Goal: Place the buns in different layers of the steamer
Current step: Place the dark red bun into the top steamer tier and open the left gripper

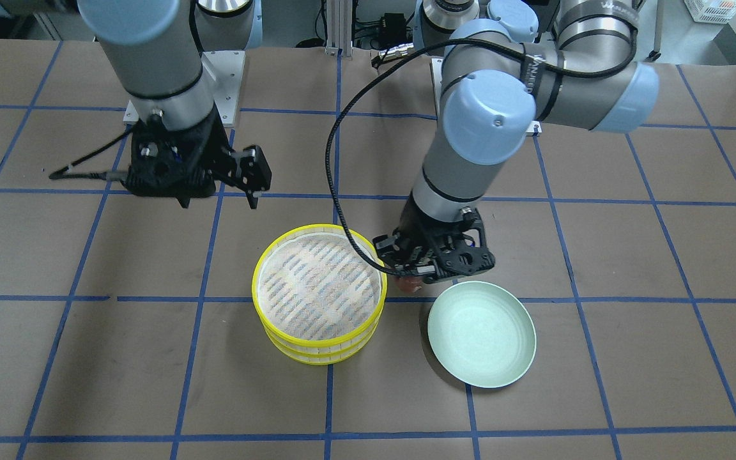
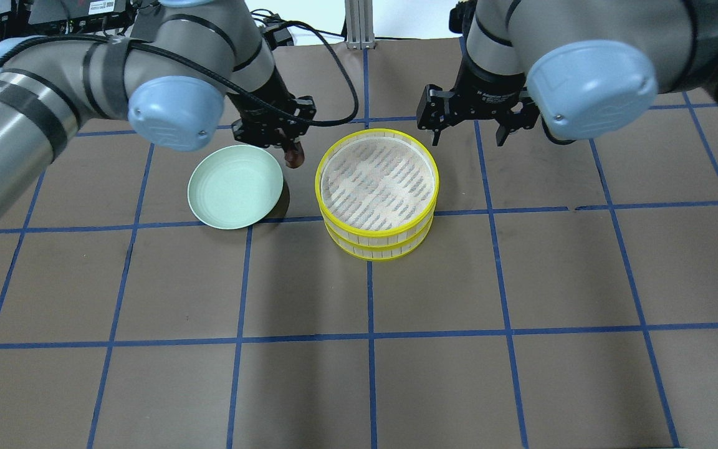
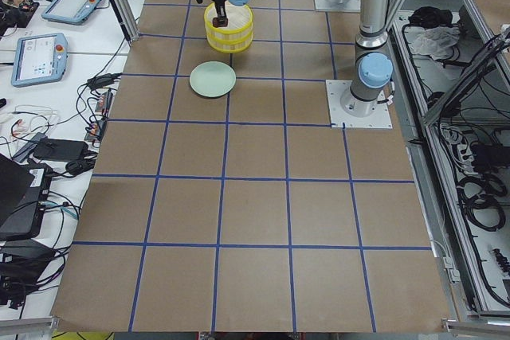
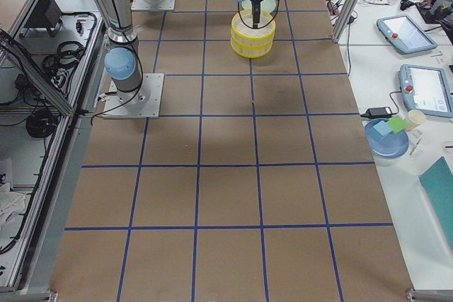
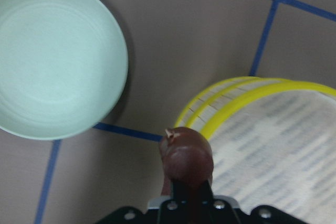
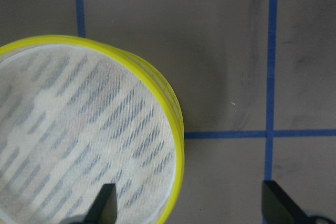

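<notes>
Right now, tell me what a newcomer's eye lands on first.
The yellow-rimmed steamer stack at mid-table stands out first. Next comes the left hand, gripping a dark brown bun between the stack and the green plate. The right hand hangs open near the stack's opposite edge.

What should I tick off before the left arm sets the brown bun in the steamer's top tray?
1. Grip of left pincer on brown bun: ok.
2. Mesh of top tray bare: ok.
3. Bun above that mesh: not ok; it hangs outside the rim, on the side of the plate.
4. State of right pincer, open and holding nothing: ok.
5. Presence of white bun in lower tray: cannot tell; the top tray covers it.
</notes>
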Tool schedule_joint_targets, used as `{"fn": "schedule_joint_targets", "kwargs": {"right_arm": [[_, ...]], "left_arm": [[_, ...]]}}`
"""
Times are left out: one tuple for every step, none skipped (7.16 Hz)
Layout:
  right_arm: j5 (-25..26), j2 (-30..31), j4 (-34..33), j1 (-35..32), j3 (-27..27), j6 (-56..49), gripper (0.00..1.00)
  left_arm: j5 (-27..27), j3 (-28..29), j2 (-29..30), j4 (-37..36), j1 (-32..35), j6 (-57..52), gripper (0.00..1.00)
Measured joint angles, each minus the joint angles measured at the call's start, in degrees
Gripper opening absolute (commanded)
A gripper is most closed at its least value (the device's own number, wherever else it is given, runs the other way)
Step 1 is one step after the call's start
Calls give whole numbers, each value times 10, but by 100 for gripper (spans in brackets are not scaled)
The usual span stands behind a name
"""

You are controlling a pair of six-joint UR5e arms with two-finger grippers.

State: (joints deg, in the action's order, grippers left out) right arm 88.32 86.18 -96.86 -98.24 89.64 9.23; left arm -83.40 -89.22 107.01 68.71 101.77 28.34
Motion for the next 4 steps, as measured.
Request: {"fn": "schedule_joint_targets", "kwargs": {"right_arm": [[2, 44, 49, 9, -4, -37, 100], [2, 68, 77, 27, -4, -71, 100], [3, 79, 90, 41, -5, -86, 100], [3, 83, 95, 48, -5, -92, 100]], "left_arm": [[23, -4, 7, -23, 27, 29, 4], [54, -7, 15, -36, 41, 42, 55], [71, -9, 23, -44, 49, 46, 98], [75, -10, 26, -51, 52, 44, 100]]}}
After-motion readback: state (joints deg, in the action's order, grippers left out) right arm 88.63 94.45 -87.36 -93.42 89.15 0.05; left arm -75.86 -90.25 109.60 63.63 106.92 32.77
